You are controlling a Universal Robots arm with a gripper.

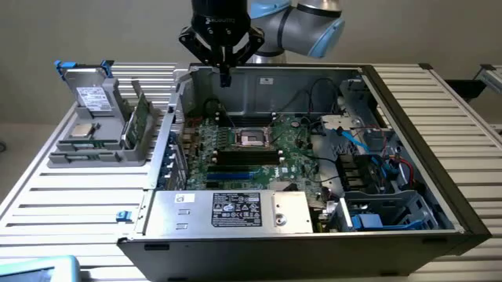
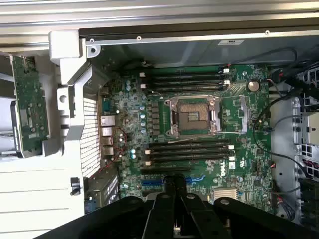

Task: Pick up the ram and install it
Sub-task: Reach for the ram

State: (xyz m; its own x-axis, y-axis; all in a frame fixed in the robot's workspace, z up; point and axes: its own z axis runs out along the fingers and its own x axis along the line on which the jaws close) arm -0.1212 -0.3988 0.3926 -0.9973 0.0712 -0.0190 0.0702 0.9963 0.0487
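The ram [image 1: 142,120] is a green stick standing on edge in a grey holder [image 1: 94,154] on the exterior view's left, beside the open computer case. In the wrist view the ram [image 2: 28,110] lies off to the side of the motherboard. My gripper [image 1: 225,75] hangs over the case's back left corner, well above the motherboard [image 1: 235,167] and apart from the ram. Its fingers [image 2: 168,185] are pressed together with nothing between them. Black memory slots [image 2: 188,149] run beside the bare processor socket [image 2: 194,117], and all look unfilled.
The holder also carries a grey drive with a white label [image 1: 96,97] and a square silver processor chip [image 1: 82,130]. The case's left wall [image 1: 174,126] stands between holder and motherboard. Cables and a drive cage [image 1: 377,205] crowd the case's right side. A power supply [image 1: 235,210] fills the front.
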